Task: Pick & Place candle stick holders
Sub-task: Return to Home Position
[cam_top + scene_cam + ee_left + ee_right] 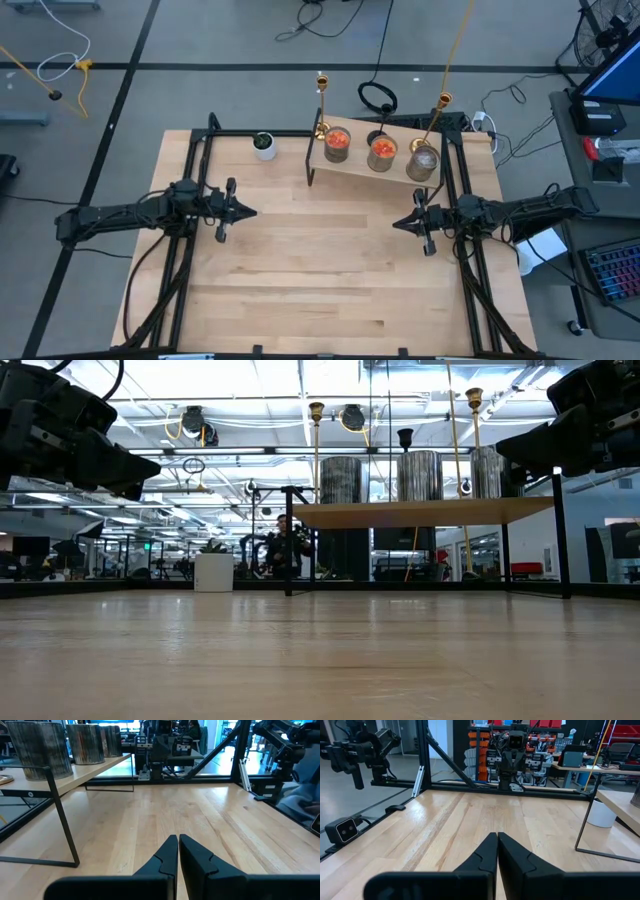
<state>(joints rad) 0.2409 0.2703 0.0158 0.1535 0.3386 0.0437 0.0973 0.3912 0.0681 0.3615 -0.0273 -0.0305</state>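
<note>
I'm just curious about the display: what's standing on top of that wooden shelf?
On the raised wooden shelf stand three short glass jars, two orange-red, one clear-grey. Behind them rise two slim gold holders and a small black holder, largely covered by the middle jar.

Bright even light from ceiling strips [240,385], soft sheen on the wooden table [320,660], faint shadows.

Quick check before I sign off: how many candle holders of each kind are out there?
Gold stemmed holders: 2
Black stemmed holder: 1
Orange-red glass jars: 2
Clear-grey glass jar: 1
Total: 6
</note>
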